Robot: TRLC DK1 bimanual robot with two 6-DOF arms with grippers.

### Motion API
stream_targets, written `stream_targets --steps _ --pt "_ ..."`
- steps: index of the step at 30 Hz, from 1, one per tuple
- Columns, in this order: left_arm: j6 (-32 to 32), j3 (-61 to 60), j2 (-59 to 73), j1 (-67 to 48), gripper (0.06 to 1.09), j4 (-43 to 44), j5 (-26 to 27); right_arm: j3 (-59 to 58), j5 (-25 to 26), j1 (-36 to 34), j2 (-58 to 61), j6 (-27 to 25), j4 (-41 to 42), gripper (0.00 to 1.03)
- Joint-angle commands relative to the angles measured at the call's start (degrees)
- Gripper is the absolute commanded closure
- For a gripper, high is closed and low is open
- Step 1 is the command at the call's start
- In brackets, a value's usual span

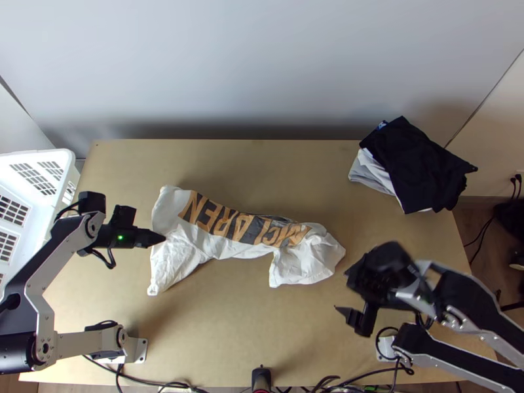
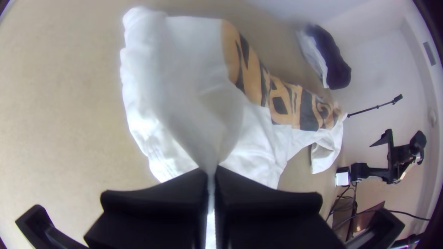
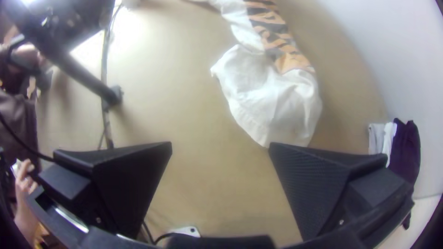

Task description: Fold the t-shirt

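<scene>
The white t-shirt (image 1: 223, 243) lies bunched into a long strip across the middle of the table, its orange and black print running along the far side. At its left end, my left gripper (image 1: 159, 240) is closed on the cloth. In the left wrist view the left gripper (image 2: 211, 173) pinches a raised fold of the t-shirt (image 2: 258, 147). My right gripper (image 1: 342, 288) stands open to the right of the shirt's right end, apart from it. In the right wrist view the right gripper (image 3: 220, 145) has bare table between its fingers, with the shirt (image 3: 272, 97) beyond.
A pile of dark and white clothes (image 1: 419, 164) lies at the table's far right corner. A white plastic basket (image 1: 39, 157) stands at the left edge. Cables (image 1: 157, 382) run along the near edge.
</scene>
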Motion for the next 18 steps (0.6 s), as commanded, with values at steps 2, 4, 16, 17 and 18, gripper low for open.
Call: stream_targets --steps 2,4,16,17,18 --pt "-0.56 0.51 -0.14 -0.52 1.05 -0.12 -0.07 -13.40 9.52 11.61 -4.85 -11.10 11.88 0.05" --pt "-0.56 0.42 -0.05 -0.61 1.05 -0.12 -0.16 -15.60 12.07 11.61 -5.03 -15.85 17.95 0.05" --pt "-1.70 1.82 -0.05 -0.79 1.05 0.06 -0.33 -22.90 12.95 14.42 1.83 -30.88 45.63 0.05" --pt "-1.97 2.00 0.04 -0.79 1.05 0.50 -0.33 -22.98 12.24 15.39 2.09 -30.00 45.46 0.05" --pt "-2.23 2.17 0.21 -1.05 1.05 0.76 -0.33 -22.98 11.36 16.36 2.45 -28.51 45.19 0.05"
